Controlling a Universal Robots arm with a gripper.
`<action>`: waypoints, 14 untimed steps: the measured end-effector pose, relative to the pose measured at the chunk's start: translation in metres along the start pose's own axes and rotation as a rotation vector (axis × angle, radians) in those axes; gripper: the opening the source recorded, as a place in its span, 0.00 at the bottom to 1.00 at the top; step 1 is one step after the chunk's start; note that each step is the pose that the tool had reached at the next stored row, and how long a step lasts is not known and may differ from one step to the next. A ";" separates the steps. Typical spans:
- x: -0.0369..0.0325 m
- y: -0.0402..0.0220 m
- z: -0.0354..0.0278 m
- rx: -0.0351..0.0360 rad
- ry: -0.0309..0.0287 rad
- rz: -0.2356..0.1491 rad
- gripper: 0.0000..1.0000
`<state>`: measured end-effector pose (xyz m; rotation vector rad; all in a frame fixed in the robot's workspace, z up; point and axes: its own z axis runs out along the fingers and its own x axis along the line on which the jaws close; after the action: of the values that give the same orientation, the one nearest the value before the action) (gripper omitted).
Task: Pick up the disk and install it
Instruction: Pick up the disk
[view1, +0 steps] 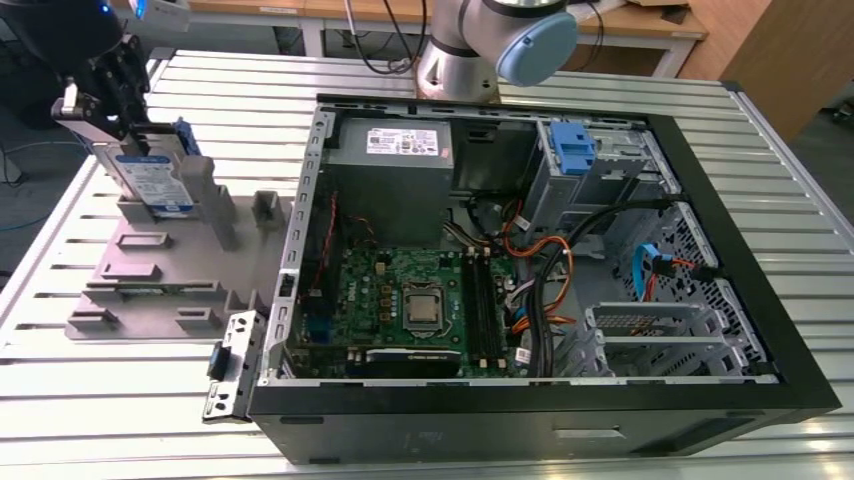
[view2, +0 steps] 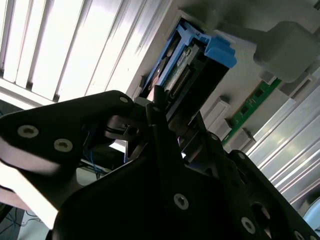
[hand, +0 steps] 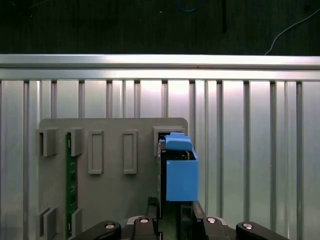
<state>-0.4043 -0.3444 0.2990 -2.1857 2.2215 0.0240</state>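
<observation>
Exterior view: disk (view1: 151, 172) upright in grey fixture (view1: 147, 270), top edge between jaws; grip cannot tell.

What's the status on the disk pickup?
Pincer at top edge of disk. Disk upright in grey rack, outside the computer case. No obstruction seen around it.

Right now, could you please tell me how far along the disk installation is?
Nothing looks finished yet. The gripper is at the disk, which stands upright in the grey holder; whether it is gripped I cannot tell. Lifting it out and installing it in the open computer case are left.
</observation>
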 end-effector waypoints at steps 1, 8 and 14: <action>0.0000 -0.0001 -0.0006 -0.0004 0.0014 0.000 0.35; -0.0001 -0.0001 -0.0048 -0.0012 0.0065 0.001 0.35; -0.0003 -0.0002 -0.0092 -0.0018 0.0066 0.001 0.35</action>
<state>-0.4042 -0.3444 0.3082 -2.1890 2.2267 0.0189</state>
